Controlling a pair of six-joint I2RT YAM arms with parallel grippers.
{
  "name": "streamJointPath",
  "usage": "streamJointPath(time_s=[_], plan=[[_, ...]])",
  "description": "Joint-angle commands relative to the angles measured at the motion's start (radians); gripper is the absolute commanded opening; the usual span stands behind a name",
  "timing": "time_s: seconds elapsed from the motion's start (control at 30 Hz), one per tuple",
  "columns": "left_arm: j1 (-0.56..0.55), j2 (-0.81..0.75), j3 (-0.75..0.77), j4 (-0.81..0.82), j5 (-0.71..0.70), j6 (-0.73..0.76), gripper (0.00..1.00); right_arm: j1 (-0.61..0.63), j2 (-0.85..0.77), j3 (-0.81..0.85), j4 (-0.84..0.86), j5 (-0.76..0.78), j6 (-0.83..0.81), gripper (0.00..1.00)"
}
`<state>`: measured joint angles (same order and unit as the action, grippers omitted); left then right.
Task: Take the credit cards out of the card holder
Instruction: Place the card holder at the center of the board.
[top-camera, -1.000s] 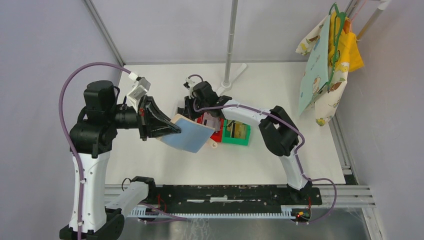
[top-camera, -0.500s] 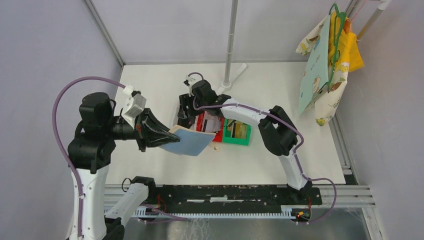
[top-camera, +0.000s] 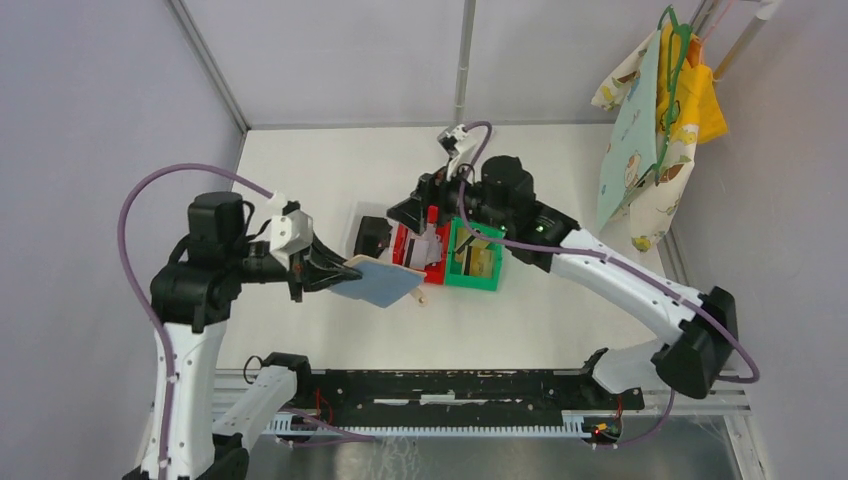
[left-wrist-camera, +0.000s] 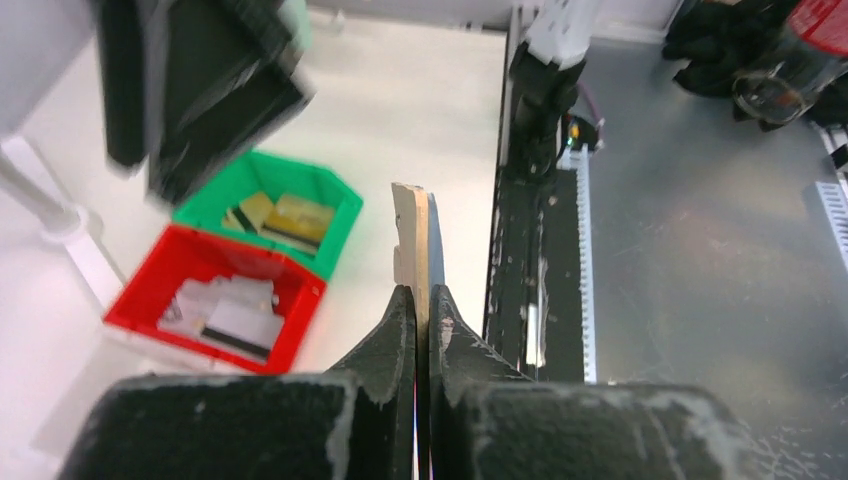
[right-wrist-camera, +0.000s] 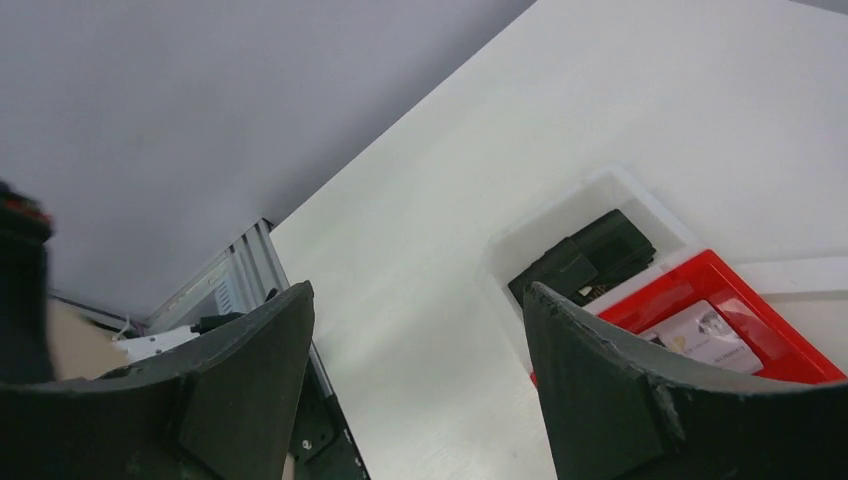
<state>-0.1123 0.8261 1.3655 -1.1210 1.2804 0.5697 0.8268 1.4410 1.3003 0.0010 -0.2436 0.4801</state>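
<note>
Left of the red bin (top-camera: 434, 273), the card holder (top-camera: 380, 283) is held above the tabletop (top-camera: 330, 180). Its long axis runs left to right and its free edge points at the bins. The left fingers (left-wrist-camera: 398, 330) are clamped on its near edge, the forearm level. Silvery credit cards (left-wrist-camera: 232, 312) lie in the red bin and gold ones in the green bin (top-camera: 475, 283). The right fingers (right-wrist-camera: 240, 390) are spread wide and hold nothing. A second ago that arm reached low, left of the red bin; now it hovers over the bins, elbow swung far right.

White table (top-camera: 330, 170): red bin (top-camera: 436, 272), green bin (top-camera: 472, 283) touching; clear bin with black things (top-camera: 372, 236) beside.
</note>
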Motion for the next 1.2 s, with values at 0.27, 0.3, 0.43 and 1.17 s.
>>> streamJointPath(time_s=[0.27,0.3,0.43,1.17], plan=[[0.003,0.324,-0.240,-0.233,-0.378,0.419,0.02,-0.172,-0.286,-0.311,-0.078,0.100,-0.012,0.84],[0.002,0.328,-0.265,-0.203,-0.398,0.416,0.02,-0.188,-0.297,-0.323,-0.085,0.102,-0.011,0.84],[-0.016,0.324,-0.403,-0.010,-0.582,0.381,0.02,-0.248,-0.337,-0.382,-0.094,0.102,0.004,0.85],[-0.046,0.207,-0.613,0.323,-0.782,0.312,0.46,-0.392,-0.438,-0.470,-0.154,0.205,-0.008,0.98]])
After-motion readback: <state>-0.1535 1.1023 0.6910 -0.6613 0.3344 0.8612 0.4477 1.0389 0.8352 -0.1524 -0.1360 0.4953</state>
